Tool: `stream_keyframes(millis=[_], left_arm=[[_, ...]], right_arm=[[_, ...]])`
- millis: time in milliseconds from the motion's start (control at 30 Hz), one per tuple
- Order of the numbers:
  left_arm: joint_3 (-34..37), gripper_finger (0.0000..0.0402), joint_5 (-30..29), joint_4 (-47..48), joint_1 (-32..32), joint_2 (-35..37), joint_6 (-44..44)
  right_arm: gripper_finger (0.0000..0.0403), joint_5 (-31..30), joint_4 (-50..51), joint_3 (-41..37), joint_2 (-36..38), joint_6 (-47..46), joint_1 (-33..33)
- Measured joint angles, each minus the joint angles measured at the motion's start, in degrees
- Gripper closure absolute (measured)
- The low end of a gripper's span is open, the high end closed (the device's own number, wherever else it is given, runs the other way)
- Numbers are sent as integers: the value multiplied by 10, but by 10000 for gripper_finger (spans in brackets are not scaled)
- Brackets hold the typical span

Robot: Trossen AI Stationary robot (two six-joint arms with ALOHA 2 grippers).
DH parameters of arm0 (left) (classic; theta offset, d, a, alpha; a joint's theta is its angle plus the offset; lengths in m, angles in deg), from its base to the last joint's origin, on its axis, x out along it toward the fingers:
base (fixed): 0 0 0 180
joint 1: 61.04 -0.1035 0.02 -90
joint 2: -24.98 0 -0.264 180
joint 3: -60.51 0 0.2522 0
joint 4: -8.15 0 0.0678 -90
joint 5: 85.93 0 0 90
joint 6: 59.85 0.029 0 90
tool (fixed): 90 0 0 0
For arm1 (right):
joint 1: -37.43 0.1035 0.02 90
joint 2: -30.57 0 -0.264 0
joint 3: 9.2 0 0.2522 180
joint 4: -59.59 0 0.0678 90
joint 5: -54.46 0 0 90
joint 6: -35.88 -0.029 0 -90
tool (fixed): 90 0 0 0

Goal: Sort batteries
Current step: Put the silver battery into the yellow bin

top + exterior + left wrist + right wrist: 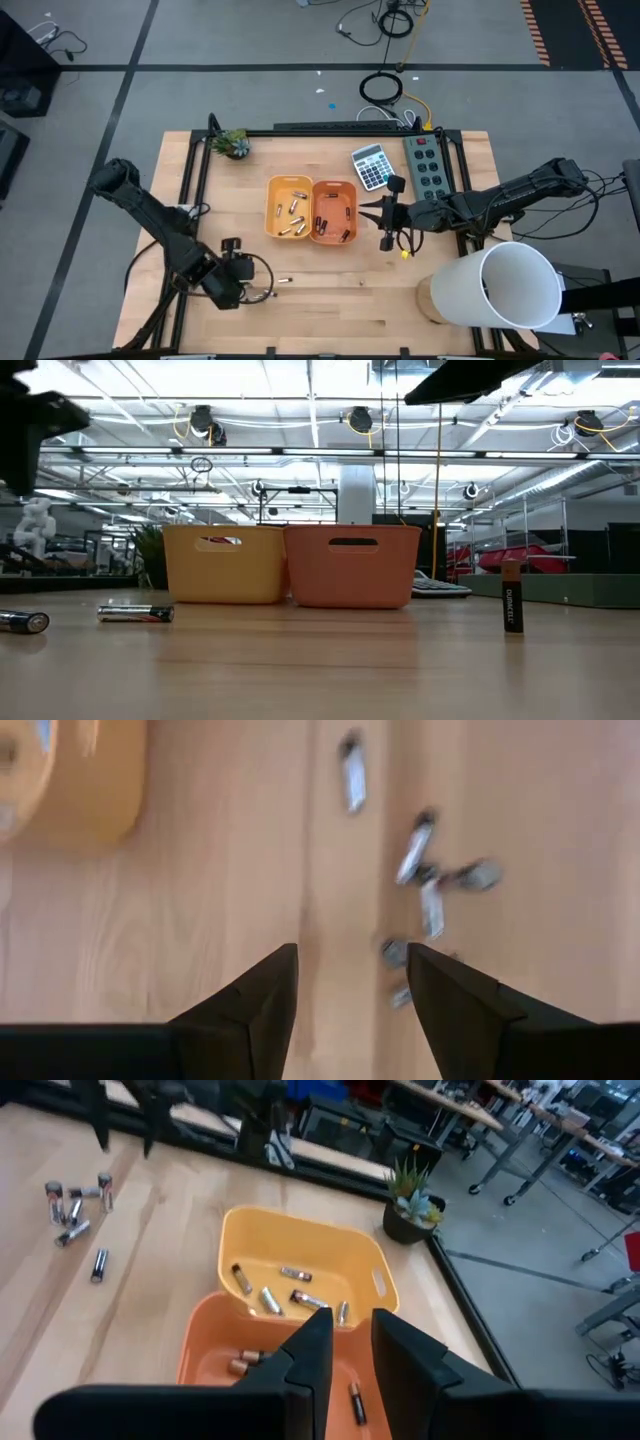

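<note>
Around your table: grey floor [250,100] crossed by dark tape lines. Orange-black hazard striping [575,30] at far right corner. Loose cables [385,20] on floor beyond table, coiled black cable [380,88] closer in. Look level across: high workshop ceiling, long strip lights [300,400], white beams, yellow cords hanging. White pillar [355,495] mid-room. Red object [510,557] at right, too far to identify. White figure [35,525] at left. Benches and desks [470,1120] beyond table edge.
</note>
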Motion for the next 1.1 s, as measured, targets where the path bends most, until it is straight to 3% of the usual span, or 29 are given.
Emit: stream_keyframes(millis=[167, 533, 1100], left_arm=[[0, 206, 22, 37, 7, -36, -71], [0, 206, 65, -18, 17, -109, -84], [0, 206, 28, -80, 16, -159, -59]], right_arm=[[339, 0, -12, 0, 0, 1, 0], [339, 1, -10, 0, 0, -1, 0], [339, 2, -10, 0, 0, -2, 0]])
